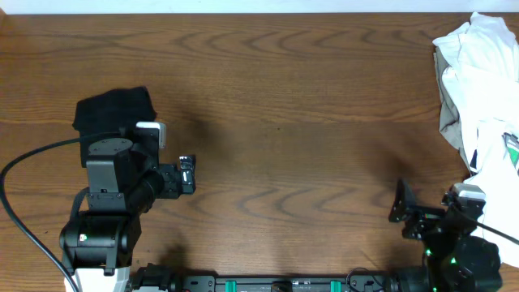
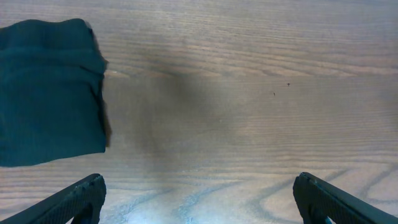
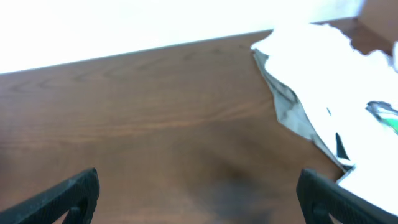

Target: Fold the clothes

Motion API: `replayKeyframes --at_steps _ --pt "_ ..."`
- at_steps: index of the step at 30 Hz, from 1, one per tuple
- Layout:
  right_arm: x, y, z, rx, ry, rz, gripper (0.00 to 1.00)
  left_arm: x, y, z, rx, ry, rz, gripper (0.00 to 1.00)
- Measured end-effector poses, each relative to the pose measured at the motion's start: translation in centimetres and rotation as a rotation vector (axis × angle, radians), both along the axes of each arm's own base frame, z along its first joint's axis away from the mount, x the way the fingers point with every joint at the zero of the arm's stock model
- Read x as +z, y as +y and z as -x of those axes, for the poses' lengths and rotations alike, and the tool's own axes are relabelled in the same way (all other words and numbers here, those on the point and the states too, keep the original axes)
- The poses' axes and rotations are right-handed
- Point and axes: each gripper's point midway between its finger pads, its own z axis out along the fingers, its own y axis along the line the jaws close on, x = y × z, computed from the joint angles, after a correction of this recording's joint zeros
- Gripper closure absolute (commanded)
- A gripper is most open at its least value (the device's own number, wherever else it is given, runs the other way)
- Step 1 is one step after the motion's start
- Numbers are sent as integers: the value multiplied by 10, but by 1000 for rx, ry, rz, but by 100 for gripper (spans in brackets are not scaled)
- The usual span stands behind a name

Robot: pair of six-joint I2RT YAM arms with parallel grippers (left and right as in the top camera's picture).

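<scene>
The clothes (image 1: pixel 113 111) are a black garment lying as a compact folded bundle at the table's left; in the left wrist view the clothes (image 2: pixel 50 93) fill the upper left. My left gripper (image 1: pixel 186 174) hovers just to the right of and nearer than the bundle, open, with only bare wood between its fingers (image 2: pixel 81 198). My right gripper (image 1: pixel 399 204) stands open near the front right, far from the black bundle. In its own view the right gripper (image 3: pixel 199 193) holds nothing.
A heap of white garments (image 1: pixel 482 89) with a small green-and-blue print lies at the right edge, just beyond my right arm, also seen as white garments (image 3: pixel 336 81). A black cable (image 1: pixel 16 203) loops at the left front. The table's far edge (image 3: pixel 124 53) meets a white wall.
</scene>
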Motion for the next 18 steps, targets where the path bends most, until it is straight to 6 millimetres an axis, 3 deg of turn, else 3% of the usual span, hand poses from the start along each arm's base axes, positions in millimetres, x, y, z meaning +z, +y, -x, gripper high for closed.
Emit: replayKeyframes --at_steps 14,18 --pt "-10 17 -50 75 -368 -20 1 0 0 0 0 0 0 2" --pt "-36 20 -56 92 -353 -10 2 0 0 0 0 0 0 2"
